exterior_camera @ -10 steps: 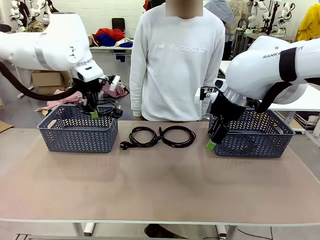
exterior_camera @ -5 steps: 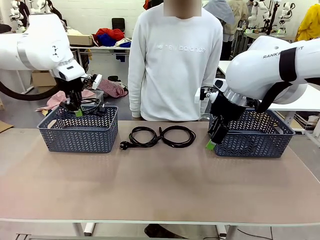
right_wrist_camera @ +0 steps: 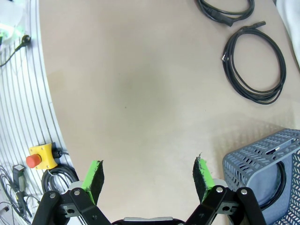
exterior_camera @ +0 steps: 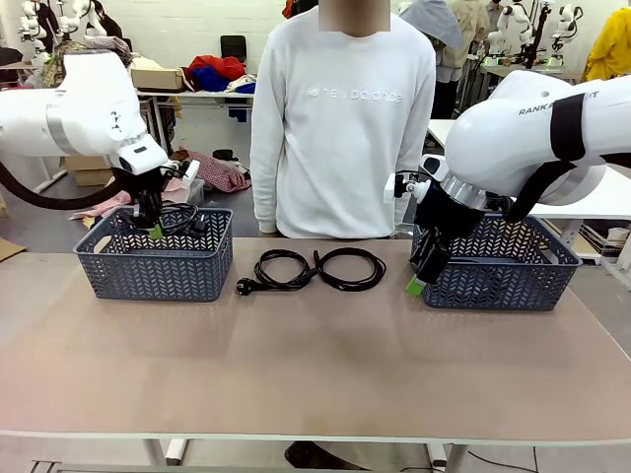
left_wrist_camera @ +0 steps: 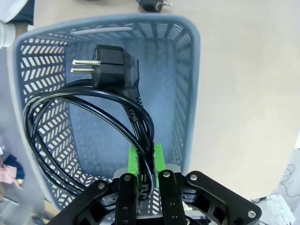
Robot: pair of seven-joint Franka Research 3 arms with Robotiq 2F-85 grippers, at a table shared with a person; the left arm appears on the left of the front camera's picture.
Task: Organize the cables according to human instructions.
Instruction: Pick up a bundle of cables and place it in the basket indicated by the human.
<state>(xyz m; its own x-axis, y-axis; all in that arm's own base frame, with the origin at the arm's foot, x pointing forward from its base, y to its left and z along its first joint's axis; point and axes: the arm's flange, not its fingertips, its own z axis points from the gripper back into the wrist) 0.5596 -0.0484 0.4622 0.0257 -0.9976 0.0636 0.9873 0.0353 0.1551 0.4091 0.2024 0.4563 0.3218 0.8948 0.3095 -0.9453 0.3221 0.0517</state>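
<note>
- Over the left basket [exterior_camera: 153, 268] a coiled power cord [left_wrist_camera: 89, 117] hangs in the air. Its chunky plug [left_wrist_camera: 112, 63] dangles farthest from the fingers, right above the basket's open mouth.
- Clenched on the bundled strands of that coil is the left gripper [left_wrist_camera: 145, 161], its green pads pinching several turns at once. I'd say that grip keeps the loop from unravelling on the way down.
- The coil sits inside the line of the rim, so letting go should drop the whole thing in. The plug might catch on the lattice wall if it swings.
- On the table [exterior_camera: 315, 374] between the baskets lie two more cords, side by side: the plug-ended loop [exterior_camera: 279, 269] and the second loop [exterior_camera: 352, 268]. They touch or nearly touch in the middle, just in front of the person [exterior_camera: 345, 118].
- Inside the right basket [exterior_camera: 513, 281] there's a dark loop [right_wrist_camera: 282, 180], seemingly a cord already sorted.
- Beside that basket, over bare tabletop, the right gripper [right_wrist_camera: 147, 176] hovers with its fingers spread wide, holding nothing. It looks well placed to reach for the next loop.
</note>
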